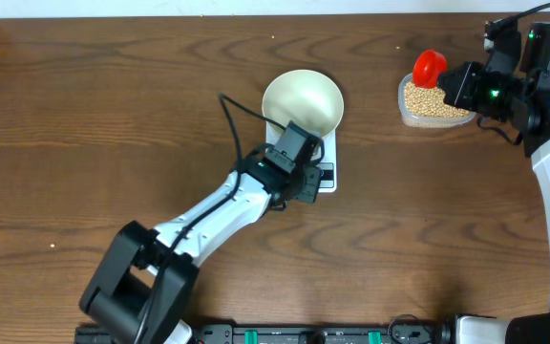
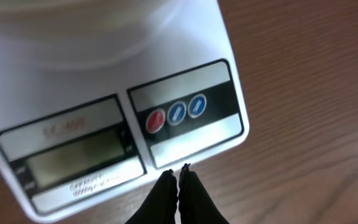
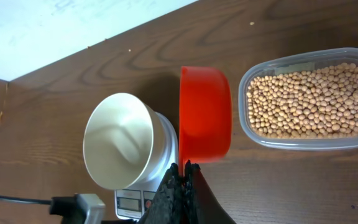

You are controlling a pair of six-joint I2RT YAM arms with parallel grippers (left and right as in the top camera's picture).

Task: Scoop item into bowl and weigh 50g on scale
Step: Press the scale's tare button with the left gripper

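The cream-white bowl (image 1: 302, 100) stands empty on the white scale (image 1: 328, 153). My left gripper (image 1: 310, 183) is shut and empty, its tips right at the scale's front edge (image 2: 197, 146) below the red and blue buttons (image 2: 176, 113). The grey display (image 2: 73, 157) looks blank. My right gripper (image 1: 458, 86) is shut on the handle of a red scoop (image 1: 429, 67), held above the clear tub of tan beans (image 1: 434, 103). In the right wrist view the scoop (image 3: 205, 112) hangs between the bowl (image 3: 120, 140) and the beans (image 3: 309, 99); I cannot see inside it.
The clear plastic tub (image 3: 303, 144) sits at the back right of the brown wooden table (image 1: 113, 115). A black cable (image 1: 232, 119) runs along the left arm past the bowl. The table's back edge meets a white wall (image 3: 73, 25).
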